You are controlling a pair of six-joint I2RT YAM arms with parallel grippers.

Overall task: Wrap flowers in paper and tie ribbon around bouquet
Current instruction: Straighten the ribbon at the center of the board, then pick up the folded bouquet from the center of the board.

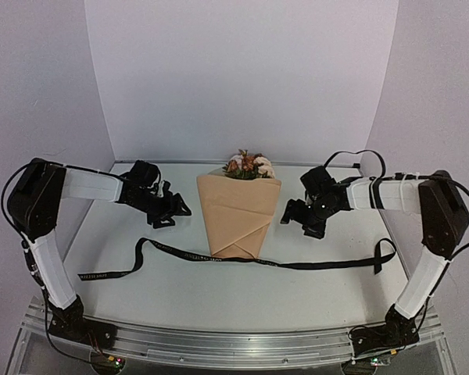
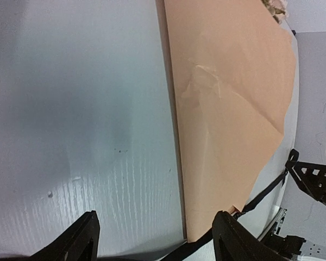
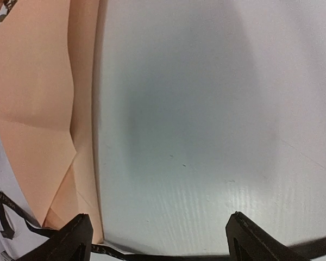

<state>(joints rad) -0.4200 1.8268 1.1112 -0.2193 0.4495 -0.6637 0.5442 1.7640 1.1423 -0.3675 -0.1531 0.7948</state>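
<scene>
Left, right jaws apart, each off bouquet [image 1: 238,215] edge; ribbon [image 1: 191,255] at its tip.

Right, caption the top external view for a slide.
Open left gripper and right gripper flank the wrapped bouquet, flowers at its far end, ribbon lying untied across the table at its tip.

ribbon [image 1: 328,266] middle apparently under bouquet [image 1: 238,211], lettering illegible
</scene>
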